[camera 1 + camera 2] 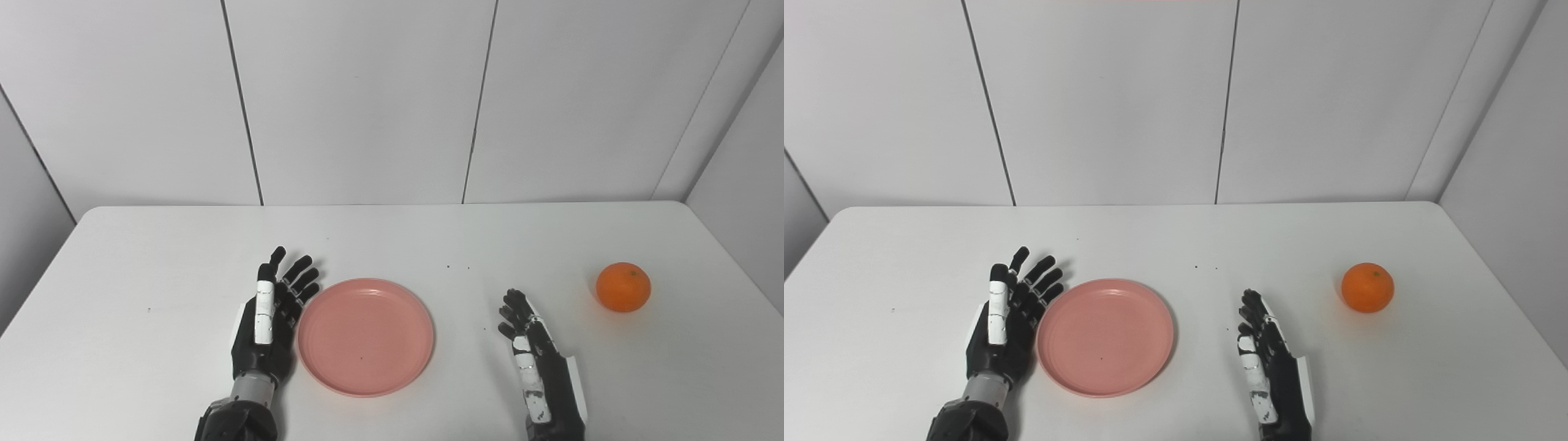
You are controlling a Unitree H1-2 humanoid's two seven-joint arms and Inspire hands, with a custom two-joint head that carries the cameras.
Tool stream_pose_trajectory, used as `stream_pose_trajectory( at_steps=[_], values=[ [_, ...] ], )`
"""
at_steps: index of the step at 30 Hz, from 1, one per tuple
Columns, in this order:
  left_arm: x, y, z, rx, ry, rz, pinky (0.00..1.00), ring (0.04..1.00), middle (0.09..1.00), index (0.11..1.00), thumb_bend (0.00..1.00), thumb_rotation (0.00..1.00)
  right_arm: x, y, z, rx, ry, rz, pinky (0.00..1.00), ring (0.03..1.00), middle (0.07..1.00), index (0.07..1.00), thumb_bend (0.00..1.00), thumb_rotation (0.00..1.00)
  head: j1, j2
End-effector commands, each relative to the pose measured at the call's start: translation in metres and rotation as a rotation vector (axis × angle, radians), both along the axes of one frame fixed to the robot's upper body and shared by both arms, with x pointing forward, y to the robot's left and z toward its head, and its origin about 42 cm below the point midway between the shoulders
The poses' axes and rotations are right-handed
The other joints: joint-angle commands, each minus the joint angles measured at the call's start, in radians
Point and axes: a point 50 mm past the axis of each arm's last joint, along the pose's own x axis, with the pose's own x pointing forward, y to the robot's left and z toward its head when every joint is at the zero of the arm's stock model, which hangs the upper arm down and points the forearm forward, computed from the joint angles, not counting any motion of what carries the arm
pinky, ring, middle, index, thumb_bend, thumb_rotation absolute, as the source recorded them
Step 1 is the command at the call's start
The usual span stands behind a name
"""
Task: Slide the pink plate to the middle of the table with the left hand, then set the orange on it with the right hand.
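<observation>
A round pink plate (365,335) lies flat on the white table (392,239), a little left of the middle and near the front. My left hand (269,318) is open, fingers spread and pointing away, its edge right against the plate's left rim. Nothing is on the plate. The orange (623,287) sits alone at the right side of the table. My right hand (536,361) is open and holds nothing, resting near the front edge between the plate and the orange, clearly apart from both.
White wall panels (367,98) stand behind the table's far edge. A few dark specks (458,267) mark the tabletop beyond the plate. The table's right edge runs close past the orange.
</observation>
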Motion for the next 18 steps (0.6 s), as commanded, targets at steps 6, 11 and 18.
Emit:
stream_pose_trajectory(
  at_steps=[6,11,18],
  values=[
    [0.001,-0.002,-0.004,-0.010,0.025,-0.007,0.88,0.856,0.851,0.958,0.89,0.84,0.011,-0.030,0.033,-0.310,-0.068,-0.068,0.86,0.859,0.889,0.884,0.82,0.94,0.000,-0.002],
    [0.000,-0.003,-0.005,-0.009,0.031,0.000,0.86,0.842,0.832,0.947,0.89,0.83,0.022,-0.049,0.058,-0.550,-0.154,-0.121,0.80,0.850,0.866,0.847,0.82,0.92,0.001,-0.001],
    [0.000,-0.002,-0.005,-0.008,0.034,0.001,0.86,0.837,0.830,0.941,0.89,0.83,0.042,-0.075,0.085,-0.722,-0.243,-0.198,0.76,0.828,0.844,0.806,0.86,0.86,0.002,-0.001]
  ],
)
